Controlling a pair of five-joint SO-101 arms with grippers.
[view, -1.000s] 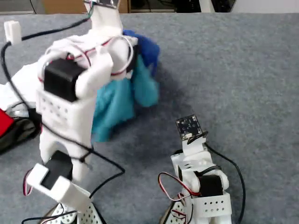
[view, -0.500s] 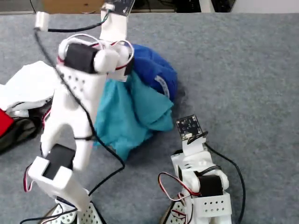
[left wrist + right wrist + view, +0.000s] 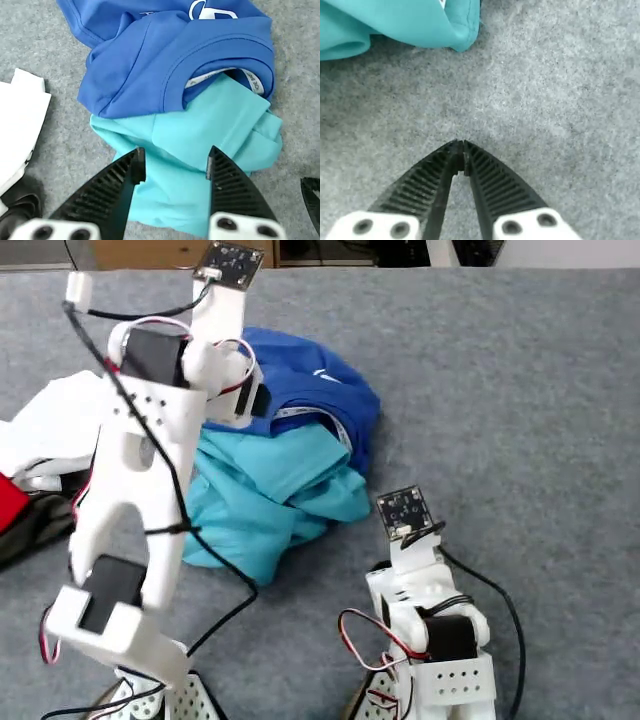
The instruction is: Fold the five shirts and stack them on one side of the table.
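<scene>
High view, shirts: blue shirt [image 3: 320, 390] and teal shirt [image 3: 260, 505] bunched in one heap mid-table, blue lying over teal's far edge; white shirt [image 3: 50, 425] rumpled at the table's edge, with red cloth [image 3: 8, 502] and black cloth [image 3: 35, 525] just beside it, probably the other two shirts.
High view, arms: left arm [image 3: 140, 460] stretched over the heap; right arm [image 3: 425, 615] folded low by its base on the grey table [image 3: 520, 390].
High view, progress: nothing folded, no stack begun; judged as the very start, all five left.
Left wrist view, gripper: left gripper [image 3: 175, 160] spread wide and empty, hanging above teal, near where blue overlaps it.
Left wrist view, shirts: blue's collar showing, fabric doubled and creased; white off to one side, apart from the heap.
Right wrist view, gripper: right gripper [image 3: 461, 150] closed tip to tip, holding nothing, above bare table.
Right wrist view, shirt: a teal corner near, apart from the tips.
Left to do: likely pulling one shirt free, spreading it flat, folding, then repeating and stacking at one side.
</scene>
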